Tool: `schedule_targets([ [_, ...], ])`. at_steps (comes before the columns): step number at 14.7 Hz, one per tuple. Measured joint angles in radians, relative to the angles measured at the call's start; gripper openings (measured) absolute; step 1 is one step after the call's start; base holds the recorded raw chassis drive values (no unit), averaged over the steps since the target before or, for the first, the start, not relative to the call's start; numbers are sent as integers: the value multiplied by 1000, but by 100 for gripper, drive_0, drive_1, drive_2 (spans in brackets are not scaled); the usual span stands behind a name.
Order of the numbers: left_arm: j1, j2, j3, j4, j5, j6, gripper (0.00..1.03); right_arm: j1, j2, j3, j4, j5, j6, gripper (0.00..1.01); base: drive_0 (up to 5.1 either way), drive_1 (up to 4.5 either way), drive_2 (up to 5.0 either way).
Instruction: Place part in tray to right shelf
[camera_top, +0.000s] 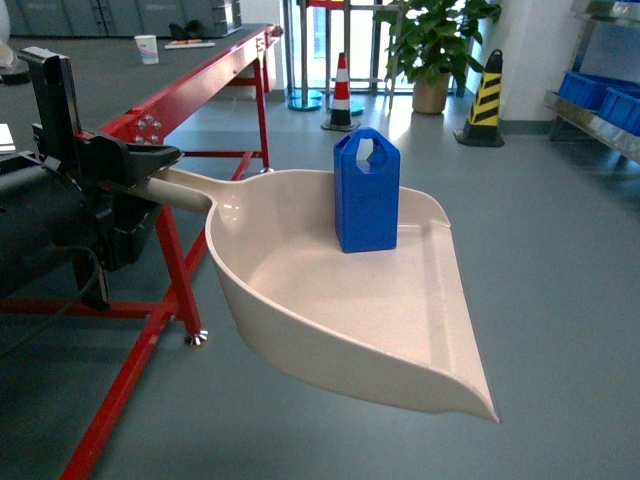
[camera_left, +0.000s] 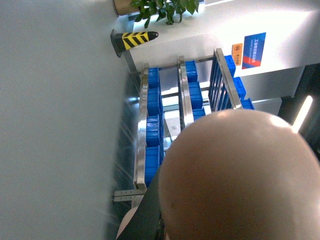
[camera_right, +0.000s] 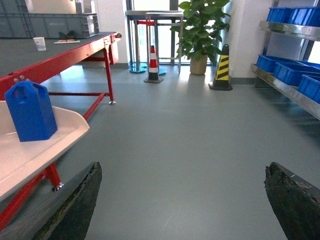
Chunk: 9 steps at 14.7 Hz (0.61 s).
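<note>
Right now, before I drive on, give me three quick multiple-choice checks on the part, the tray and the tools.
1. Where is the part?
A. On the floor
B. Standing in the tray
C. On the right shelf

2. What colour is the tray?
A. Beige
B. Red
C. Blue

3. What state is the right tool in?
A. Shut on the part
B. Shut on the tray handle
C. Open, holding nothing

Answers: 1 B, the blue block stands upright near the tray's back wall. 2 A, the scoop is beige in head view. 3 C, its fingers sit wide apart over bare floor, while the left tool holds the handle.
</note>
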Motion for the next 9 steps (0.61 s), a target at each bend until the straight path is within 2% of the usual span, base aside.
schedule_targets([
  [9, 0, 0, 0, 0, 3, 0, 15, 0, 0, 0, 0, 0, 0, 98, 10, 425, -405],
])
